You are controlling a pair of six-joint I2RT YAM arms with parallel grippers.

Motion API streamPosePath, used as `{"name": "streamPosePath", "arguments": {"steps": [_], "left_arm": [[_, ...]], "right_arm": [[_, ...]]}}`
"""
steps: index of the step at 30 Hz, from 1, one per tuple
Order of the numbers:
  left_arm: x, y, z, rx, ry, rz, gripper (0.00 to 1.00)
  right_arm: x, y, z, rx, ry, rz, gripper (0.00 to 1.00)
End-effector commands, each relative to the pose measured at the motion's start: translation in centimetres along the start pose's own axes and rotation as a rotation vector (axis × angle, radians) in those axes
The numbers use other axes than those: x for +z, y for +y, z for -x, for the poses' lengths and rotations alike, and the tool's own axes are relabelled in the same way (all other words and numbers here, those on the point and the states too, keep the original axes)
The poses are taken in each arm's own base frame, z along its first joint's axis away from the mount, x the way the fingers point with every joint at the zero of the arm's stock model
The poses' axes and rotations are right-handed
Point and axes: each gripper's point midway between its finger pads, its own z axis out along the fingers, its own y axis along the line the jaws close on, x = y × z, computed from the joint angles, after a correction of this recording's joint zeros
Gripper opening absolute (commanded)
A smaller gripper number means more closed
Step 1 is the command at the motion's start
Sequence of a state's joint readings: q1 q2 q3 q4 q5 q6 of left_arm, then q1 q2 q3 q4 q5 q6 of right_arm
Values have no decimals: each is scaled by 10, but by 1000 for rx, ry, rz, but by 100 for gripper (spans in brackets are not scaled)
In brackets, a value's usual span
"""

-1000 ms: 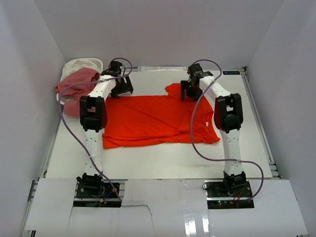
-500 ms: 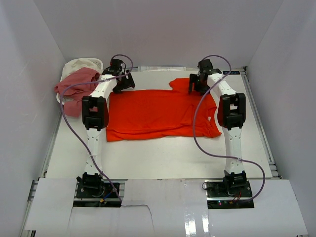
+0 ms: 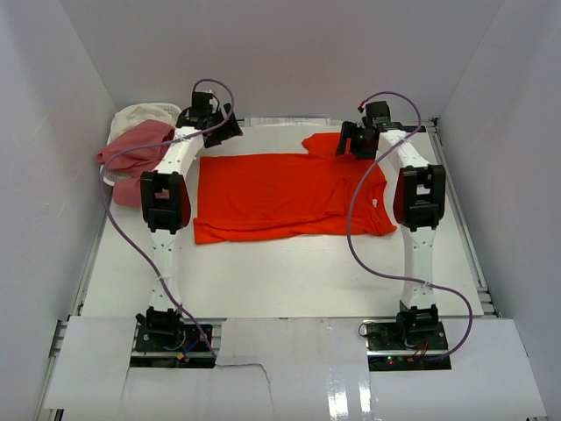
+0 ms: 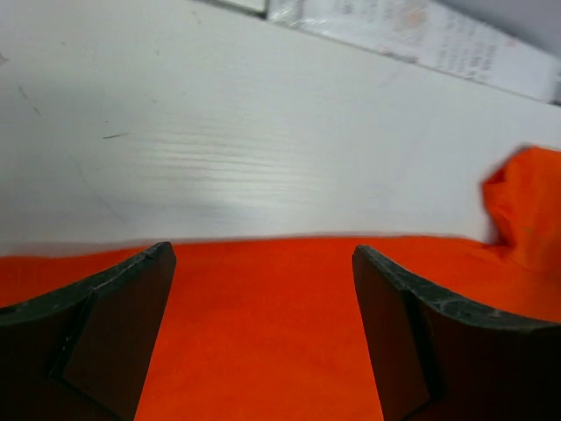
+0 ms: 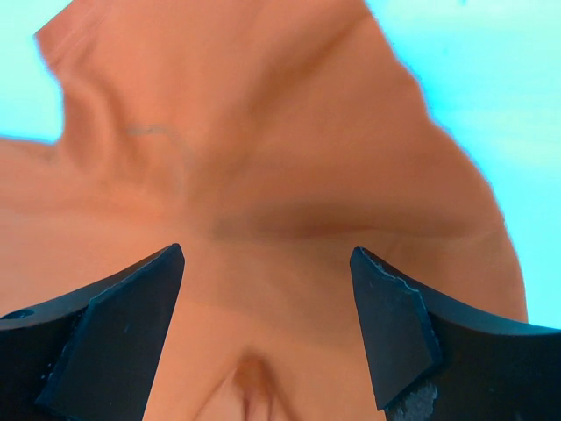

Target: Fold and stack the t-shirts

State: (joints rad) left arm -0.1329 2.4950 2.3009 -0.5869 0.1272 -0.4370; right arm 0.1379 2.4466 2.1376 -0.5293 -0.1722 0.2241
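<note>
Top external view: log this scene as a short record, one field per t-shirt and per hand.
orange-red t-shirt: spread out mid-table, creased near the right sleeve
pink t-shirt: bunched in a heap at the far left corner
cream-white t-shirt: bunched behind the pink one, touching it
left hand: open, holding nothing, over the orange-red shirt's far left edge
right hand: open, holding nothing, over the far right sleeve
stack: none yet
</note>
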Motion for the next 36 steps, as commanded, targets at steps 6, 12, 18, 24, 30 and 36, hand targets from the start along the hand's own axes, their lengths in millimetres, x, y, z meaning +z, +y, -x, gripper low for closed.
{"name": "streamPosePath", "arguments": {"steps": [6,12,18,24,30,36], "left_arm": [[-220,-80,96,34,-329,-173,94],[-252,-28,10,26,-186,-14,94],[-245,28,-77,26,-42,122,94],[-236,67,-109,5,4,207,93],[-232,82,-112,-9,5,245,93],[-228,86,-115,-14,10,259,93]], "right_arm": [[-157,87,30,-185,-206,85,83],[-167,65,-57,-153,-39,-1,80],[-153,51,-94,-153,82,-59,74],[-130,46,-86,-164,89,-100,71],[-103,42,-78,-170,103,-121,57],[-75,30,-69,-190,108,-178,57]]}}
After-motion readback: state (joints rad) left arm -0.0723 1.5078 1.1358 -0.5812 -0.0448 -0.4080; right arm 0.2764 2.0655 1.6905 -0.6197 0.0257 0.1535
